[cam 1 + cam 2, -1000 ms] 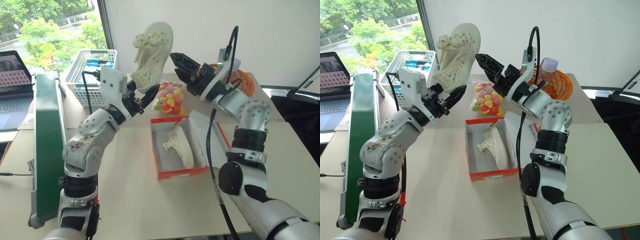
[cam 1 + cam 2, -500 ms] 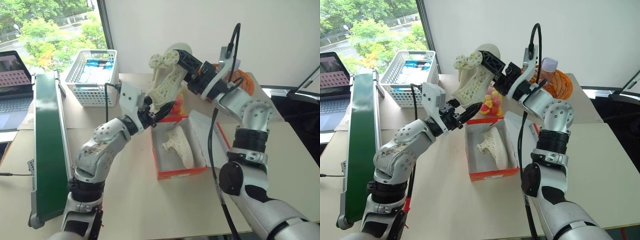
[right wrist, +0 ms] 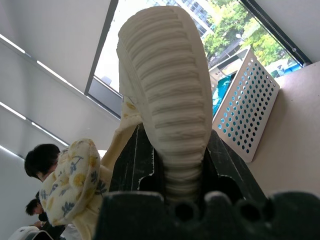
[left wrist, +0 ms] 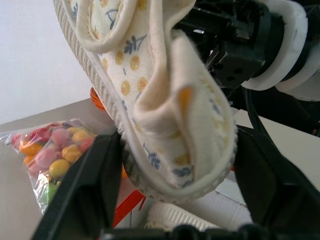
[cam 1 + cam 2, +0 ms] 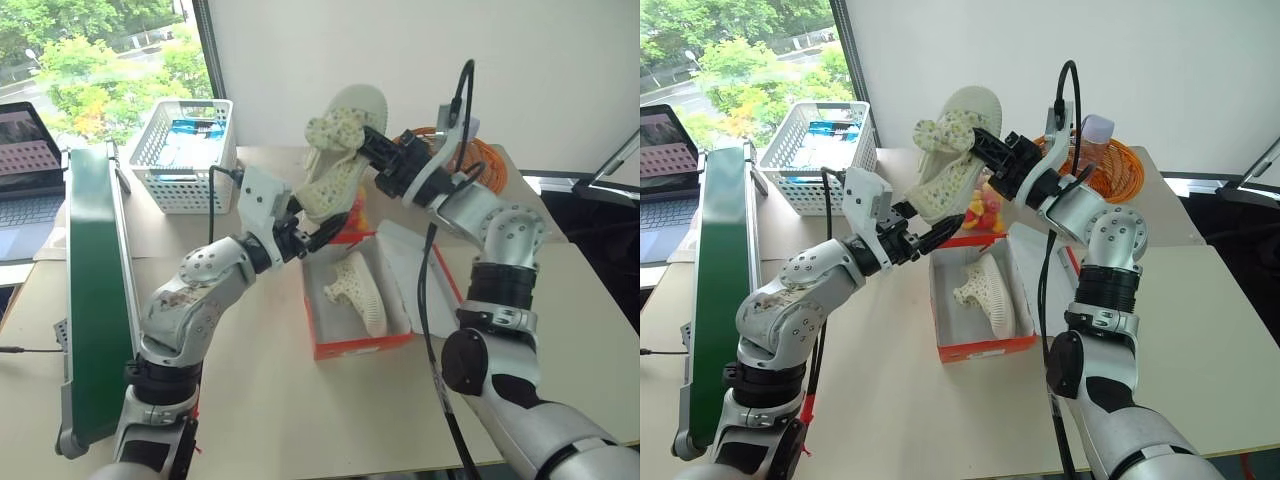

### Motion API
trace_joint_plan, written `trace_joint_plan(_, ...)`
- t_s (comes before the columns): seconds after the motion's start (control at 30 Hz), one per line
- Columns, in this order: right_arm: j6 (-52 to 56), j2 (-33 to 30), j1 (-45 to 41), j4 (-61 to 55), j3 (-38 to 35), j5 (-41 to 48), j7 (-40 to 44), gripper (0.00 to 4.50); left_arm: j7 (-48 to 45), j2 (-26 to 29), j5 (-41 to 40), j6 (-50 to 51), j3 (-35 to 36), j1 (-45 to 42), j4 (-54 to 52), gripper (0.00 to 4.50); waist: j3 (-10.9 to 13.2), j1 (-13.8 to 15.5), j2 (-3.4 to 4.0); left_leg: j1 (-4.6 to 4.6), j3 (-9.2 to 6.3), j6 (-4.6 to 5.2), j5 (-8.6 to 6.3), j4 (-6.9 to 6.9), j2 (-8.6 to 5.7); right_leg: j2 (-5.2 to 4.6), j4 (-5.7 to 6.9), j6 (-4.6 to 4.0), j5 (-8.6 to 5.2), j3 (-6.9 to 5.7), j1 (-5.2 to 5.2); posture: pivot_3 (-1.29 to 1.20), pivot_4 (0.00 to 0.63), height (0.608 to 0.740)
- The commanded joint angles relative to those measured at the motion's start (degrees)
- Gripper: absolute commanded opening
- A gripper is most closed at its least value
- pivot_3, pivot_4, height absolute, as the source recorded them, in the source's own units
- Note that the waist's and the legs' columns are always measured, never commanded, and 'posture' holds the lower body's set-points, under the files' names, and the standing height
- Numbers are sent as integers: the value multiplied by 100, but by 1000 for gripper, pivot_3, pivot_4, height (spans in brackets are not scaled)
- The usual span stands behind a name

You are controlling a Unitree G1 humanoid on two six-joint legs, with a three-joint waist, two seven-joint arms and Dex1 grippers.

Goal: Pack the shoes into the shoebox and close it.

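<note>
Cream-white shoe [image 5: 340, 150], solid cloth upper with flower-printed outside and ribbed pale sole: hanging in the air above the open red-orange shoebox [image 5: 360, 345], which is sitting on the desk [image 5: 270, 400] and already holding the second shoe [image 5: 362, 290]. Right end effector [image 5: 985, 145] is pinching the raised shoe across its sole; left end effector [image 5: 930, 235] is standing spread, fingers flanking the shoe's lower end without clamping. Likely light, soft in the upper, stiffer along the sole; the sole edges are offering the firmest hold. Candy bag [image 5: 980, 208] is lying behind the box.
</note>
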Motion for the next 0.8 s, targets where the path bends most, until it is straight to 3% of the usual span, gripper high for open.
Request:
trace_joint_plan(0.03, -98, -128, -207, -176, -28, 153, 135, 473, -172, 257, -190, 110, 314, -69, -232, 4500, 0, -2, 0, 0, 0, 0, 0, 0, 0, 0, 0, 0, 0, 0, 0, 0, 150, 740)
trace_joint_plan(0.23, -19, -347, -366, -173, 40, 28, -127, 458, -424, 774, -331, 309, 494, -119, -222, 4500, 1, -5, 2, -1, -1, 0, 0, 0, 0, -1, -2, 1, -1, -1, 0, 0, 150, 740)
trace_joint_plan(0.4, 1367, -818, -355, -591, 422, 324, -269, 458, -478, 983, -197, 97, 623, -72, 65, 4500, 2, 4, 3, -2, -1, 0, 0, -3, -1, -3, -6, 0, -1, -2, -1, 0, 150, 740)
trace_joint_plan(0.53, 1440, -1272, 265, -1001, 1266, -370, -44, 458, -537, 1022, -101, 8, 565, -4, 88, 4500, 2, 1, 3, -2, 0, 0, 0, -10, -1, -2, -14, 0, -2, -1, 0, 0, 150, 740)
trace_joint_plan(0.67, 1890, -1119, 323, -647, 897, -14, -28, 458, -531, 1023, 3, -49, 500, 10, 63, 4500, 3, -27, 3, 1, 1, 1, 1, -10, 0, -1, -10, 0, -2, 1, 0, 0, 150, 740)
trace_joint_plan(0.8, 1986, -1131, 565, -457, 1162, -323, 140, 458, -753, 1193, 100, -38, 287, 188, -155, 4500, 9, -17, 13, -3, 2, 5, 3, -10, -3, -1, -7, 0, -2, 4, -5, 0, 150, 740)
